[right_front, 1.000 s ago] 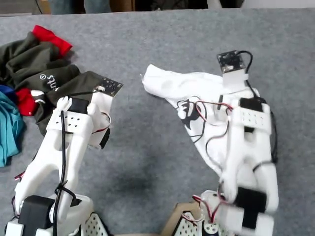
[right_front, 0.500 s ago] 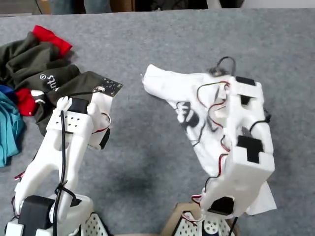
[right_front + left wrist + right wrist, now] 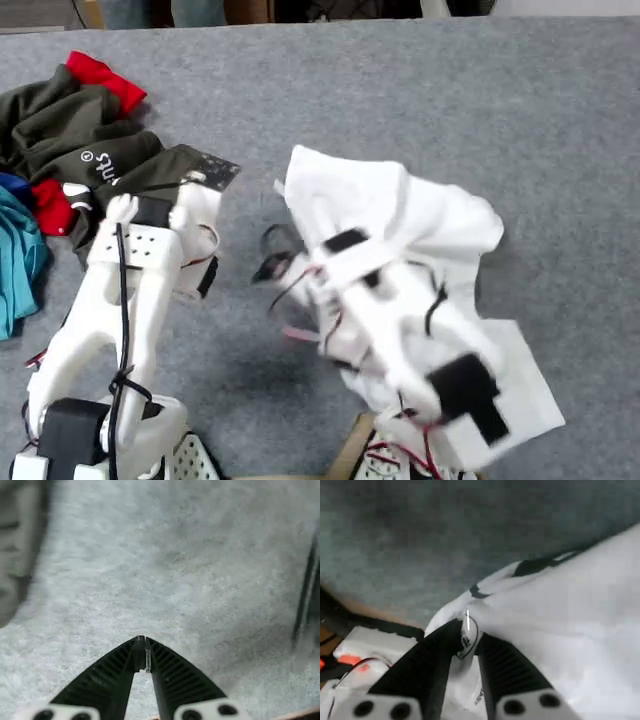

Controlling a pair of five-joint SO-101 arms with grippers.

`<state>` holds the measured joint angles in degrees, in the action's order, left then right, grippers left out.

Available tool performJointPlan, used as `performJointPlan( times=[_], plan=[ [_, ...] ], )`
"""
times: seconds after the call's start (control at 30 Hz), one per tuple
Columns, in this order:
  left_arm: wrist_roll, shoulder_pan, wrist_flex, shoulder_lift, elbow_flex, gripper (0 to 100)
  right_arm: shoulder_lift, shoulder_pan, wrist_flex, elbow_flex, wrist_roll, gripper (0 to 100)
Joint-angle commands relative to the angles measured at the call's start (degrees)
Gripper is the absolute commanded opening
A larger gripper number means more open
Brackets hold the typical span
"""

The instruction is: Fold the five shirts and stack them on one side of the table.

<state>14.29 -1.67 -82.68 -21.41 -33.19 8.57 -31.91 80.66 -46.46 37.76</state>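
Change: within the last second the right arm (image 3: 400, 330) has swung from the far right side of the white shirt (image 3: 430, 215) across to the middle of the bench (image 3: 450, 90), hauling a shirt edge with it. The shirt lay spread out before; now it is bunched and partly doubled over itself.
Meaning for the task: this looks like the first fold of the white shirt under way, not finished. The cloth is rumpled rather than squared, so it will likely need flattening once released.
Right hand: the right hand (image 3: 466, 632) is clamped on a pinch of white fabric, with the shirt's black print (image 3: 535, 565) just beyond it.
Right arm pose: stretched low and diagonally over the shirt, reaching toward the left arm's side.
Left hand: the left hand (image 3: 141, 652) is closed with nothing in it, pointing down at bare grey bench.
Left arm pose: the left arm (image 3: 120, 300) has barely moved and stands beside the unfolded heap.
Other shirts: the dark olive shirt (image 3: 60, 130), red shirt (image 3: 100, 80) and teal shirt (image 3: 20, 260) lie jumbled at the bench's left edge, untouched.
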Motion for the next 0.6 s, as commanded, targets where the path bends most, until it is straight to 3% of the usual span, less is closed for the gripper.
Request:
performJointPlan(
  times=[0.0, 0.2, 0.4, 0.57],
  plan=[
    [-0.3, 5.8, 0.3, -0.2, 5.3, 3, 9.7, -9.1, 4.9, 0.7, 0.5, 1.5],
    [-0.5, 15.0, 0.3, -0.2, 11.6, 3, 26.9, -10.5, 17.5, 15.4, 3.0, 4.5],
    [-0.5, 15.2, 0.2, -0.1, 12.0, 3, 29.1, -9.5, 20.5, 19.3, 1.5, 25.7],
    [-0.5, 15.2, 0.4, -0.1, 12.0, 3, 29.4, -9.3, 20.5, 19.6, 1.2, 25.0]
  ],
)
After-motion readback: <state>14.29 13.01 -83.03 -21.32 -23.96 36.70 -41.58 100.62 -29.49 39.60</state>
